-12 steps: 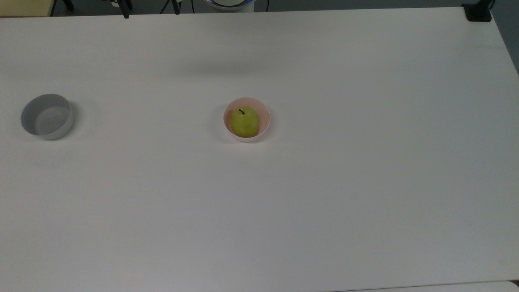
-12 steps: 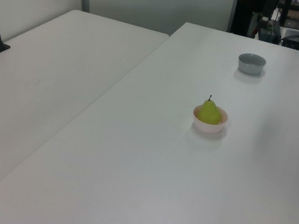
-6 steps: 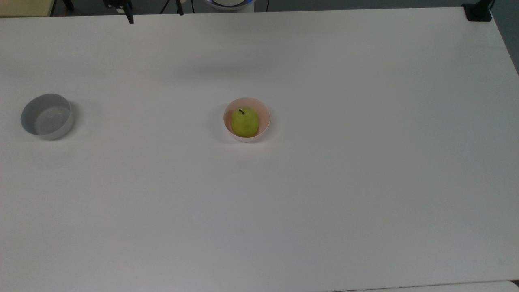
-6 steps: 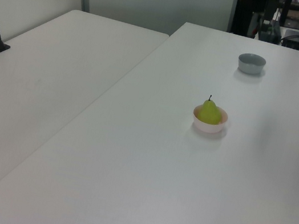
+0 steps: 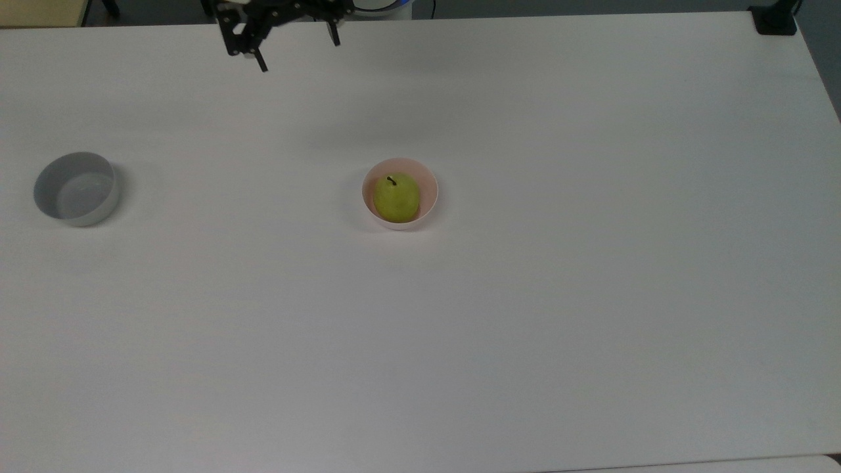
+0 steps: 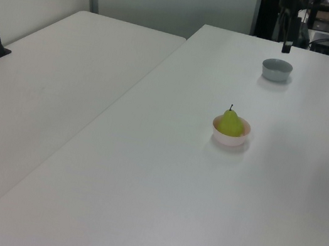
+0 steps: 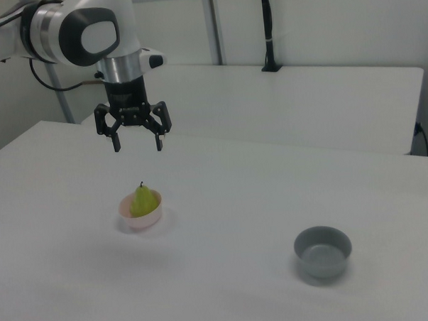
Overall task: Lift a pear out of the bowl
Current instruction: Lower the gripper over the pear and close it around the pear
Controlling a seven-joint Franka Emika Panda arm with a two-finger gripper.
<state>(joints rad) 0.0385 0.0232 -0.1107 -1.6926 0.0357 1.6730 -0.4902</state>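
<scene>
The pear [image 5: 397,197] sits in the pink bowl [image 5: 428,190], its lower part hidden by the bowl's wall in the left view and the right view, so how it rests on the bottom cannot be made out. It is yellow-green, rounded and broad at the base, with a short dark stem [image 5: 391,180] on top; in the right view it [image 7: 144,201] stands upright with the stem up.

The hand [image 7: 136,144] hangs in the air above the bowl [image 7: 140,220] in the right view, well clear of the fruit, its two fingers spread wide and holding nothing. In the top view the hand [image 5: 297,50] is cut off by the upper edge, and the pear lies below it and toward the top view's right. In the left view one dark finger [image 6: 287,39] shows at the upper edge, the rest cut off.

A grey bowl [image 5: 77,188] stands well apart from the hand, toward the top view's left. Both bowls rest on a white bench [image 5: 525,295]. A second white table [image 7: 325,99] stands behind it in the right view, with a black post [image 7: 268,30] at its back and pale walls [image 7: 350,19] beyond.
</scene>
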